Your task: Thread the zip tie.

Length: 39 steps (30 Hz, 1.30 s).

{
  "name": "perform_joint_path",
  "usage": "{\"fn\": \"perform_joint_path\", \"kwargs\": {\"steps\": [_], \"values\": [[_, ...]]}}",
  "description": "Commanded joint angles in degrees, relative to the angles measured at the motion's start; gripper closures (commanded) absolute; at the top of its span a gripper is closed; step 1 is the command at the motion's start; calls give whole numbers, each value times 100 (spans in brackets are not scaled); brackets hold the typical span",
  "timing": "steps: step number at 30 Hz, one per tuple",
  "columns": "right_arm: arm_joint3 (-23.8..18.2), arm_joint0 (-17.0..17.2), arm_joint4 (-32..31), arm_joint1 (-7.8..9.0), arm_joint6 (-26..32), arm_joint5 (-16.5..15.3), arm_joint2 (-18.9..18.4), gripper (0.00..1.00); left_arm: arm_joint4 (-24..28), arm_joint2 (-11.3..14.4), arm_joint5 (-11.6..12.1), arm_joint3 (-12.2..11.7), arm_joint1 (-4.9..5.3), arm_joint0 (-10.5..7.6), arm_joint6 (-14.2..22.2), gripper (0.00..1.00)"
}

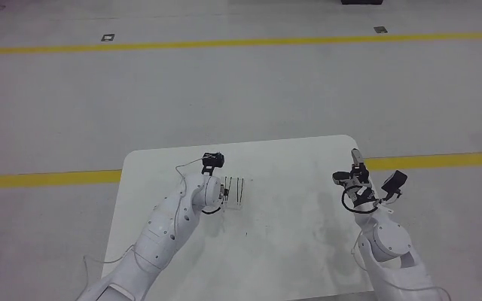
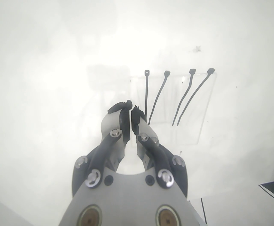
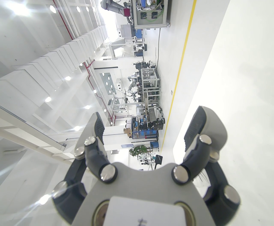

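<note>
— What carried it all?
— A white worktop (image 1: 301,248) with rounded corners stood on a pale grey floor (image 1: 241,98). A clear sheet (image 2: 192,130) lay flat on its left half.
— And the floor?
— It bore a far yellow line (image 1: 226,43) and a nearer yellow line (image 1: 60,178), which the worktop cut across. Two small square plates (image 1: 108,36) sat beside the far one.
— Beyond that?
— There was a hall with framed machines (image 3: 149,12), a red pipe (image 3: 63,21) and a potted plant (image 3: 139,150).

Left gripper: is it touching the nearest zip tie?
Cannot tell. Left wrist view: the nearest zip tie ends behind a finger of the left gripper, hiding any gap.
</note>
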<state>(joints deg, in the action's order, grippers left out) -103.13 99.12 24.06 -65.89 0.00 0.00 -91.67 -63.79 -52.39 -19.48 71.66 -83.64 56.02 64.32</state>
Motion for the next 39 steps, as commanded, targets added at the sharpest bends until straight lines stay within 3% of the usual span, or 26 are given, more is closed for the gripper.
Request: {"fn": "perform_joint_path", "kwargs": {"steps": [1,7,11,15,23,27,33,39], "values": [[0,0,0,0,0,0,0,0,0,0,0,1,0,0,1,100],[0,0,0,0,0,0,0,0,0,0,0,1,0,0,1,100],[0,0,0,0,0,0,0,0,-21,-64,0,66,26,127,-137,100],[0,0,0,0,0,0,0,0,-246,-213,0,452,60,392,35,100],[0,0,0,0,0,0,0,0,-871,-541,0,1457,96,1162,530,100],[0,0,0,0,0,0,0,0,-1085,-690,0,1762,64,1492,554,100],[0,0,0,0,0,0,0,0,-1272,-789,0,1837,-80,1843,452,100],[0,0,0,0,0,0,0,0,-1356,-648,0,1701,-238,1929,338,100]]}}
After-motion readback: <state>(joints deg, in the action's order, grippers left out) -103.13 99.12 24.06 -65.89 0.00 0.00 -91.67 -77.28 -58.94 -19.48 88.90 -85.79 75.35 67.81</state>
